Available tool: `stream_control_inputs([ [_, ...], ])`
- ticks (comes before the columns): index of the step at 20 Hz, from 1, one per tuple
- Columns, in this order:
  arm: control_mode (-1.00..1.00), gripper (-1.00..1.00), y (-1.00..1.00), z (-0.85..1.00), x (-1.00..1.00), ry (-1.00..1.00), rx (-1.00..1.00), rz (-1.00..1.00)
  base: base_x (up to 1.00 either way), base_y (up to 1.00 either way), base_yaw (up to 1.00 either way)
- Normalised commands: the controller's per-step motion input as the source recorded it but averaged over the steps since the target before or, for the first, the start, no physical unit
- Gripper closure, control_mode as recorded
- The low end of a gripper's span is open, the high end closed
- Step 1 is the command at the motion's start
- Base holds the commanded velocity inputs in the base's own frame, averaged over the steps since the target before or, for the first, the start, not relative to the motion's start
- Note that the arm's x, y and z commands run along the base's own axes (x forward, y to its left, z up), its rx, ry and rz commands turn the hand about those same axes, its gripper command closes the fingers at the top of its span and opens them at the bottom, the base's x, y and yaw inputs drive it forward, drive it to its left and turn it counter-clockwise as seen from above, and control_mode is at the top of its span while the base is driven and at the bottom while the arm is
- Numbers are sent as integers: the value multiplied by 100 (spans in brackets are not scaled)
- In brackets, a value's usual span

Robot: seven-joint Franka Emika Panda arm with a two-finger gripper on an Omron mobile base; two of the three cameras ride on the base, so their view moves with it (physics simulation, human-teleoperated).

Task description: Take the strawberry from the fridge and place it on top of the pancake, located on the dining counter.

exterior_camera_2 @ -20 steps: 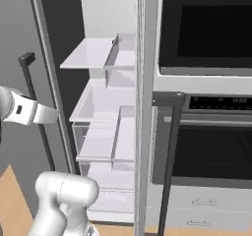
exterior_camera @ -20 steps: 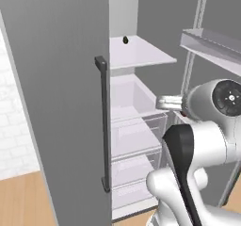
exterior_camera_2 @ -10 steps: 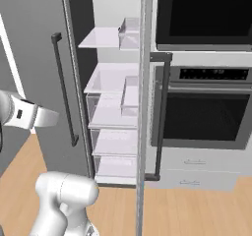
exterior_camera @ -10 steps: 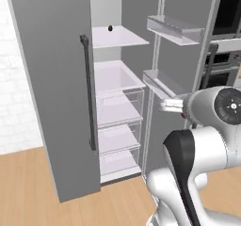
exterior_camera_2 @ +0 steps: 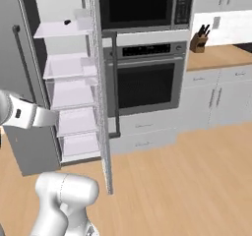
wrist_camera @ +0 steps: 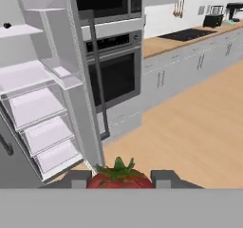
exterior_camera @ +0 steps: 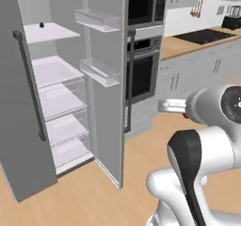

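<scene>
Strawberry (wrist_camera: 119, 177), glossy red and rounded with a jagged green leafy crown, sits clamped between the two small dark finger tips of my gripper (wrist_camera: 120, 178) in the hand view; the jaws stand narrow, pressed against the berry's sides. I read the berry as clear of the shelves, well apart from the tall matte grey fridge (exterior_camera: 28, 140).

The fridge door (exterior_camera: 107, 79) stands open, a flat grey slab carrying two translucent white door bins (exterior_camera: 100, 72) and a long dark vertical bar handle (exterior_camera_2: 114, 85). Inside I see flat white shelves (exterior_camera: 52, 72) above clear boxy drawers (exterior_camera: 66, 126). A small dark rounded object (exterior_camera: 42, 25) rests on the top shelf; I cannot tell what it is.

Just beside the fridge stands the black built-in oven (exterior_camera_2: 145, 82) with a glossy glass front, topped by a black microwave (exterior_camera_2: 140, 4). A light wood-grain wall counter (exterior_camera_2: 219, 55) on white cabinets carries a brown knife block (exterior_camera_2: 199, 41). The floor (wrist_camera: 190, 132) is pale wood plank. My arm's white rounded casing (exterior_camera: 212, 107) with its dark joint shows in the left base view.
</scene>
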Motion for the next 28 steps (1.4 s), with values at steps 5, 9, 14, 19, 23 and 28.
stream_control_inputs([
  [5, 100, 100, 0, 0, 0, 0, 0, 0, -42, 0, -89],
  [9, 100, 100, 0, 0, 0, 0, 0, 0, -29, 0, -94],
  [14, 100, 100, 0, 0, 0, 0, 0, 0, -9, -18, -89],
  [19, 100, 100, 0, 0, 0, 0, 0, 0, 16, -88, -62],
  [23, 100, 100, 0, 0, 0, 0, 0, 0, 51, -100, -35],
  [28, 100, 100, 0, 0, 0, 0, 0, 0, 72, -100, -13],
])
